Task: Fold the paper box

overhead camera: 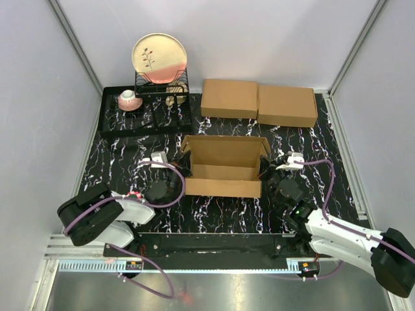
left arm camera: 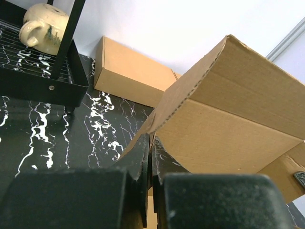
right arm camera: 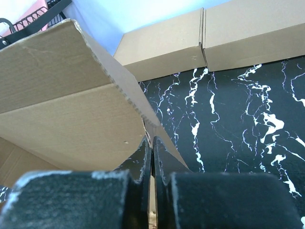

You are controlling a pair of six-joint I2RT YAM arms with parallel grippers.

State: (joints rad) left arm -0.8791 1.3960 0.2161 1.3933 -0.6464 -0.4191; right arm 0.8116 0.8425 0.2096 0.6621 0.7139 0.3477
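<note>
The paper box (overhead camera: pixel 224 166) is a brown cardboard mailer in the middle of the black marbled mat, with its back panel and front wall raised. At the box's left end, my left gripper (overhead camera: pixel 184 166) is shut on the thin edge of the side flap (left arm camera: pixel 151 138). The big brown panel (left arm camera: pixel 228 119) rises to the right of that grip. At the right end, my right gripper (overhead camera: pixel 264 167) is shut on the matching side flap (right arm camera: pixel 151 142), and the box's panel (right arm camera: pixel 62 109) fills the left of that view.
Two closed flat brown boxes (overhead camera: pixel 230 98) (overhead camera: pixel 287 105) lie side by side at the back. A black dish rack tray (overhead camera: pixel 144 111) at the back left holds a cream and pink plate (overhead camera: pixel 159 58), a pink cup (overhead camera: pixel 130 100) and a cream mug (left arm camera: pixel 45 28).
</note>
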